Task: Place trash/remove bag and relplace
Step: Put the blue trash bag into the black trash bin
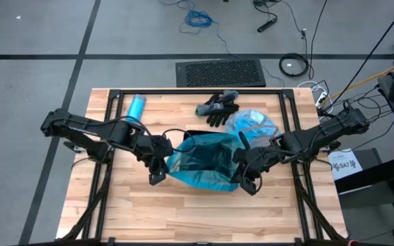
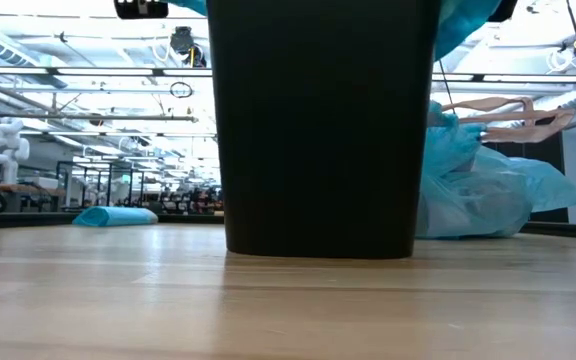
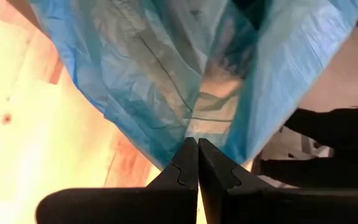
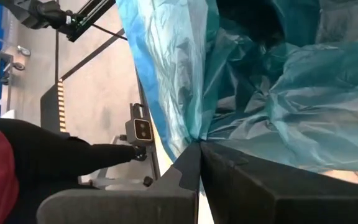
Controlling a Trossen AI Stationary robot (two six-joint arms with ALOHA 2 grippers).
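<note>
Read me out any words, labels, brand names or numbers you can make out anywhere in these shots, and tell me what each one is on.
White paper sheet beside the table's right edge, high view: dark print on it, too small to read.
Nothing else carries readable text: none on the blue bag, the black bin, the black gloves or the blue roll.

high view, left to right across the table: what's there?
Blue bag roll → left claw, shut on the blue bag → black gloves → crumpled blue bag → right claw, shut on the same bag's other side.
</note>
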